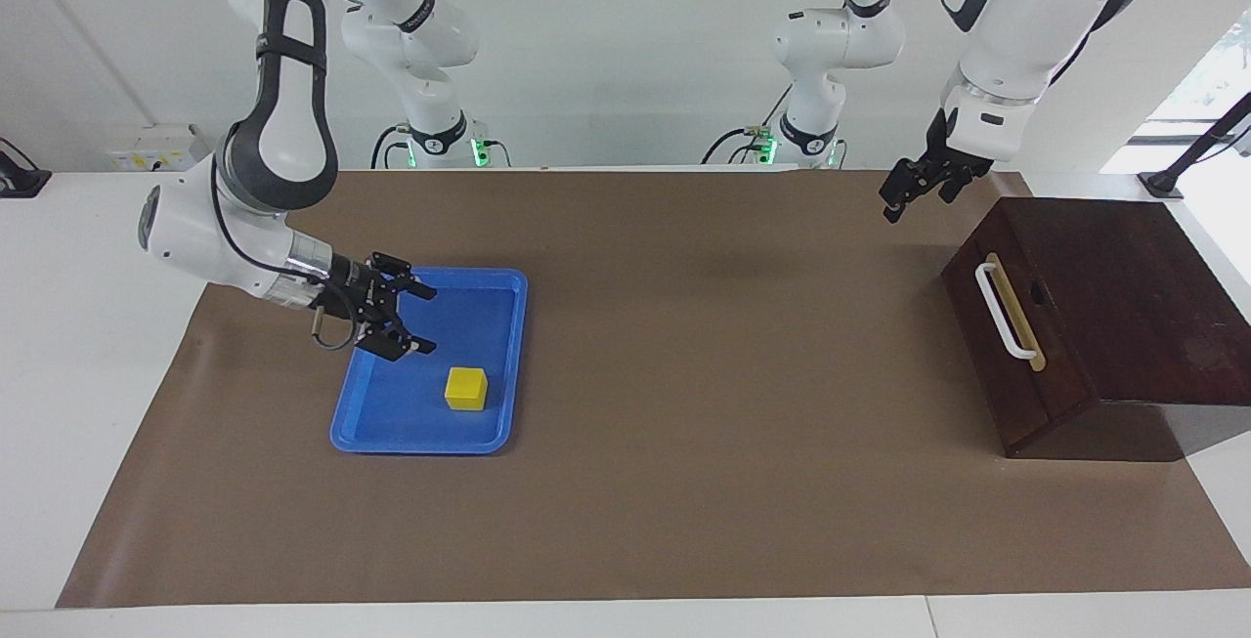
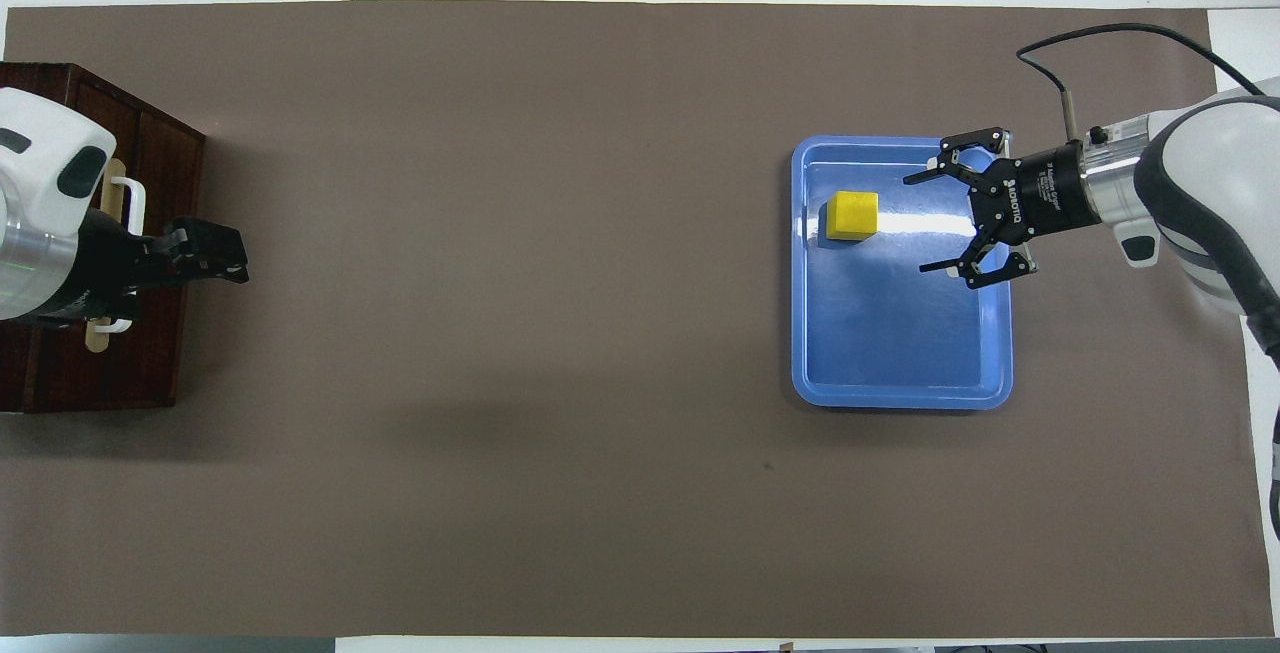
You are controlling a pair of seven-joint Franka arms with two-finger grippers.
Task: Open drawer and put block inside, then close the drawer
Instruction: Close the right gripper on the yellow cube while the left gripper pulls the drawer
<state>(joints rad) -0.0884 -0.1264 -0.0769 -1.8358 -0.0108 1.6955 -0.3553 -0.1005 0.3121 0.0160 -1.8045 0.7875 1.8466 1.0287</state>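
The yellow block (image 1: 465,388) (image 2: 851,214) lies in the blue tray (image 1: 430,446) (image 2: 900,399), at the part of it farther from the robots. My right gripper (image 1: 430,321) (image 2: 917,223) hangs open well above the tray, pointing at the block from the right arm's end, holding nothing. The drawer (image 1: 982,330) (image 2: 110,363) is shut in its dark wooden box at the left arm's end, its white handle (image 1: 1002,311) (image 2: 135,198) facing the mat's middle. My left gripper (image 1: 894,198) (image 2: 235,258) is raised over the mat in front of the drawer, open and empty.
A brown mat (image 1: 684,482) (image 2: 500,383) covers most of the white table. The left arm's wrist (image 2: 40,223) covers part of the box and handle from above. The wooden box (image 1: 1124,286) stands on the mat's edge at the left arm's end.
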